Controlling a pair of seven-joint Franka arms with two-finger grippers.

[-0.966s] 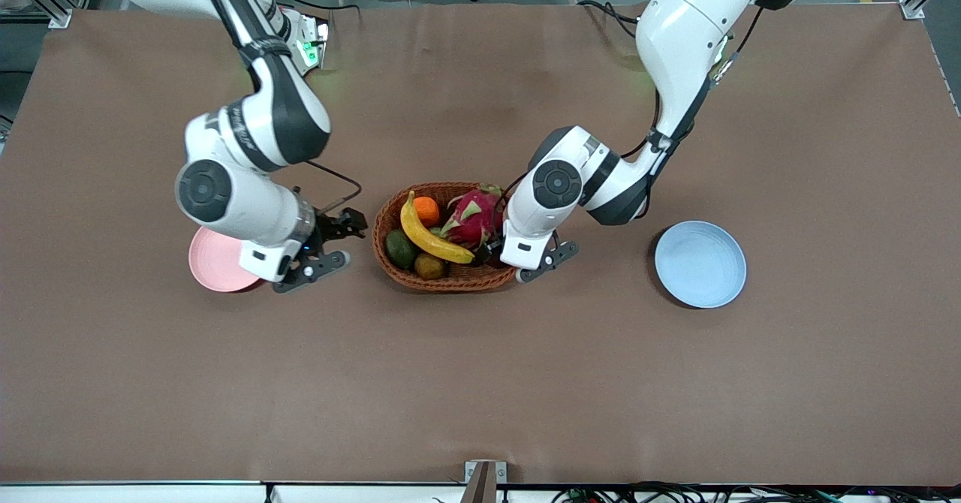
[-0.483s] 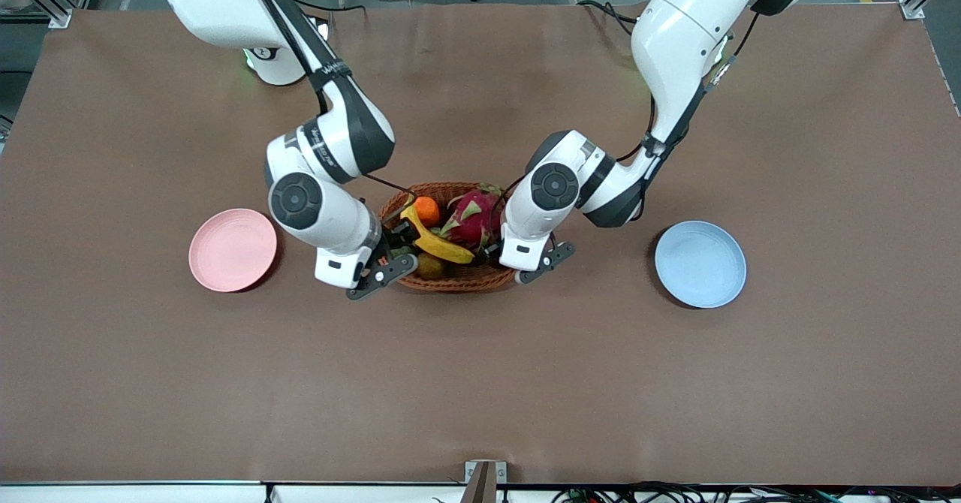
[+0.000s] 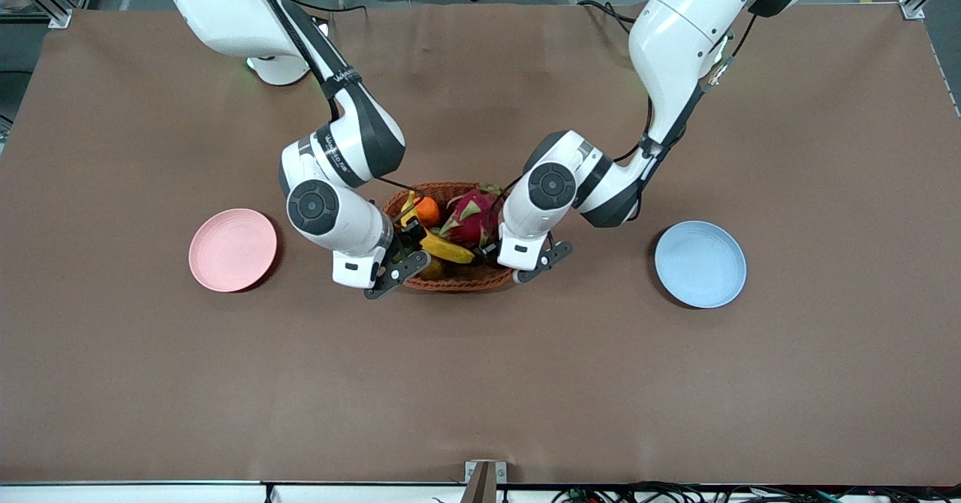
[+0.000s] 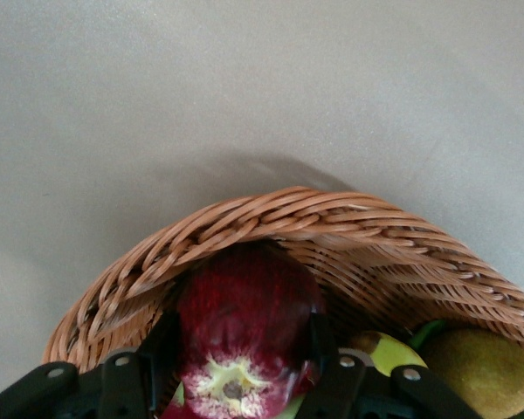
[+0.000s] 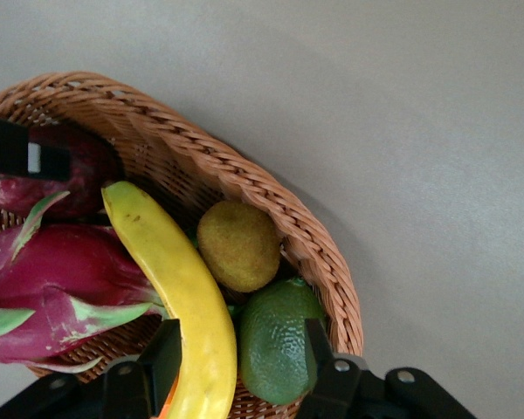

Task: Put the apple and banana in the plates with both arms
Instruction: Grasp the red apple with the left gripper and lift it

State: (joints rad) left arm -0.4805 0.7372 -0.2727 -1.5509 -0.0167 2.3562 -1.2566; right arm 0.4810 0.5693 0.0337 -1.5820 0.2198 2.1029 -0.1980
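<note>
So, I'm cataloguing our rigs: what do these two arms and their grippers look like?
Both arms are glossy white with black joint bands and round dark caps, with thin black cables alongside. The right arm has small lettering on its black band. The left gripper and right gripper are black with two fingers, silver screws showing.

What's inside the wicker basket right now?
In the basket: banana, dragon fruit, orange, apple, a brownish-green round fruit and a green one. Both grippers cover part of it; anything beneath the fruit is hidden.

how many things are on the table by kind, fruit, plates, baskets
fruit: 6 (apple, banana, dragon fruit, orange, avocado, brown round fruit)
plates: 2 (pink plate, blue plate)
basket: 1
total: 9
</note>
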